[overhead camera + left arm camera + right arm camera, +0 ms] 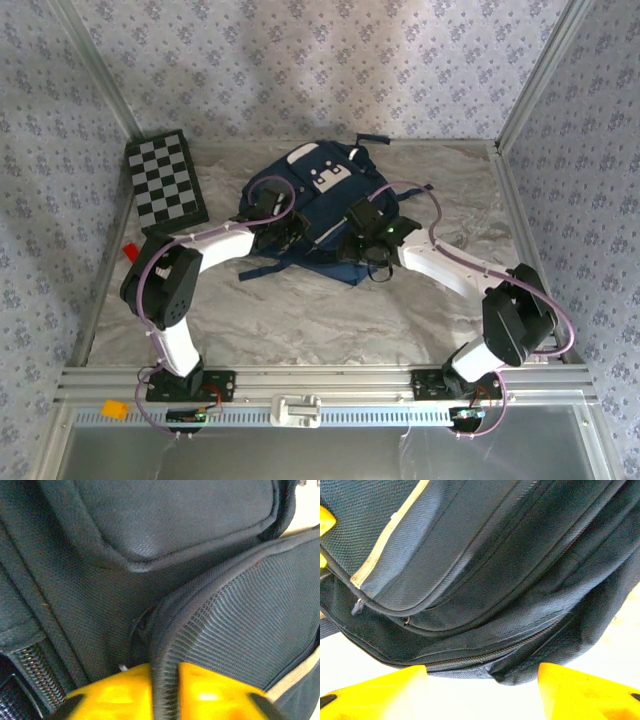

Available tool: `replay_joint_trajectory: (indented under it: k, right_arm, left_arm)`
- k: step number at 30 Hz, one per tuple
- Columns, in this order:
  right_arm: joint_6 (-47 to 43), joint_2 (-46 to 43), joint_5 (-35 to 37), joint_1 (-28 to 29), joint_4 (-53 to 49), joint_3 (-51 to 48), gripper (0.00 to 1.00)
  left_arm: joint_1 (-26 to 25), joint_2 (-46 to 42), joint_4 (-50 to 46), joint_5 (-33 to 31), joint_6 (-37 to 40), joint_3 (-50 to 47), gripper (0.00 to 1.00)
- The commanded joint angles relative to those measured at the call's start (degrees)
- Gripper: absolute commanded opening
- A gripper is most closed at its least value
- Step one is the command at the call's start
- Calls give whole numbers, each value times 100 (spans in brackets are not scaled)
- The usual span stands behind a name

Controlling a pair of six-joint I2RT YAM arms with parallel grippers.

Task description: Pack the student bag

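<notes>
The student bag lies flat at mid-counter toward the back wall — left gripper pinched narrow on its piped edge, right gripper spread wide beside its zipper seam.

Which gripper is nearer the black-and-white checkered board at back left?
Left. The left gripper is at the navy blue fabric backpack, on the side facing the black-and-white checkered board; the right gripper is at the backpack's far side.
</notes>
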Motion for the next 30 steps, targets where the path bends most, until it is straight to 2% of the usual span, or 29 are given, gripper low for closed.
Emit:
replay_joint_trajectory:
  k: [1, 6, 8, 10, 13, 15, 19, 22, 26, 30]
  right_arm:
    - [356, 185, 288, 274, -8, 307, 62]
    - [1015, 709, 515, 707, 364, 753, 56]
    - [1268, 862, 462, 793, 834, 713, 49]
    - [1445, 928, 521, 887, 1271, 698, 47]
    - [1701, 1100, 1060, 1021, 1297, 794, 42]
    - [1954, 1168, 1131, 991, 1406, 676, 40]
    - [1747, 1171, 1935, 1201, 1594, 601, 34]
    - [1694, 1391, 2318, 1319, 1064, 831, 32]
    - [1567, 1458, 2220, 1356, 1476, 649, 31]
    - [1535, 1636, 2508, 1366, 1183, 821, 30]
  left_arm:
    - [-59, 59, 144, 180, -268, 350, 0]
    - [-103, -376, 155, 215, -633, 256, 0]
    - [-95, -548, 241, 279, -735, 178, 0]
    - [-102, -590, 218, 458, -802, 199, 0]
    - [-95, -630, 335, 521, -948, 118, 0]
    - [-85, -660, 416, 580, -1024, 59, 0]
    - [-76, -731, 442, 662, -1074, 49, 0]
    - [-85, -758, 322, 659, -1028, 119, 0]
    - [-86, -732, 344, 687, -1031, 143, 0]
    - [-81, -705, 427, 723, -1106, 89, 0]
